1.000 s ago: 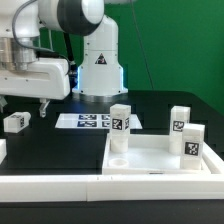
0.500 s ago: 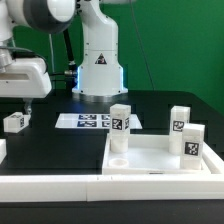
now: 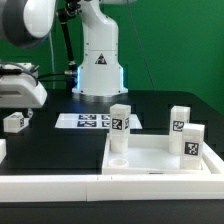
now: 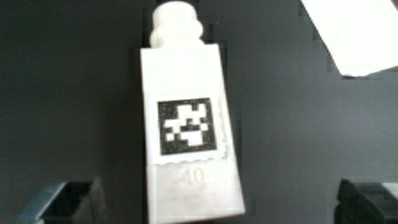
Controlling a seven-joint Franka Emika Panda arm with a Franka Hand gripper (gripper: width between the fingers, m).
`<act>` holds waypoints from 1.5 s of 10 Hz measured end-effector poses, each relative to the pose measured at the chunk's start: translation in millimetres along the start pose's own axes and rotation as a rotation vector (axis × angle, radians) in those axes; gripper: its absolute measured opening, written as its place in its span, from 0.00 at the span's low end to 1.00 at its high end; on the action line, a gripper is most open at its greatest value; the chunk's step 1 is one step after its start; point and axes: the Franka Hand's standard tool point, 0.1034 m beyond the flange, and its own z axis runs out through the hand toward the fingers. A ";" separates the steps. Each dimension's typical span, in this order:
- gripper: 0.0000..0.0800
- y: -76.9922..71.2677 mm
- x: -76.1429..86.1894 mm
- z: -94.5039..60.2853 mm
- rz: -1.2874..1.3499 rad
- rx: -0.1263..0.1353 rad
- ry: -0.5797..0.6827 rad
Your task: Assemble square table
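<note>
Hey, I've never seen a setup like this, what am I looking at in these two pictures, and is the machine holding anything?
This is a robot arm on a black table, putting a small square table together from loose white parts. One picture is taken from a camera off to the side; the other from a camera on the arm's wrist, looking down between its two fingers.

In the side view you see the tabletop panel, a white tray-like square with a raised rim, and three white legs standing on or by it. A fourth leg lies apart, under the arm's hand. The flat strip of printed squares is the marker board, only a camera reference.

The gripper is open and holds nothing; the lying leg sits below it.
</note>
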 end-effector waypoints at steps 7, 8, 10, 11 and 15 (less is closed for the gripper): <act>0.81 17.4 -0.2 21.1 0.032 -0.001 -0.086; 0.81 15.8 -0.2 22.8 0.029 -0.001 -0.089; 0.80 16.4 0.1 22.4 0.030 -0.001 -0.088; 0.58 16.4 0.1 22.4 0.030 -0.001 -0.088; 0.36 16.5 0.0 22.4 0.030 -0.002 -0.088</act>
